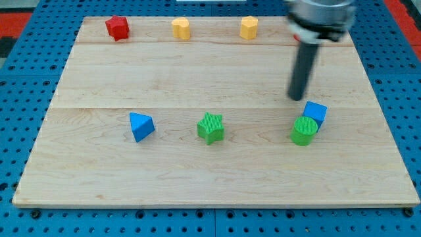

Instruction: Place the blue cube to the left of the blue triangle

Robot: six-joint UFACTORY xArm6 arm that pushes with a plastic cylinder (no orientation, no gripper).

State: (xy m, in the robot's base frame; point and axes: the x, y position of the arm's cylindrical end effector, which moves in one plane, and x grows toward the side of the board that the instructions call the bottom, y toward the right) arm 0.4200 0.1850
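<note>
The blue cube (pixel 316 112) sits at the view's right, touching the green cylinder (pixel 304 131) just below and left of it. The blue triangle (pixel 141 126) lies far to the view's left, at about the same height on the board. My tip (pixel 295 97) is on the board just above and left of the blue cube, a small gap apart from it. The dark rod rises from it toward the view's top right.
A green star (pixel 210 127) lies between the triangle and the cube. Along the view's top edge stand a red star (pixel 117 27), a yellow heart (pixel 180 28) and a yellow hexagon block (pixel 248 27). The wooden board (pixel 92 178) lies on a blue pegboard.
</note>
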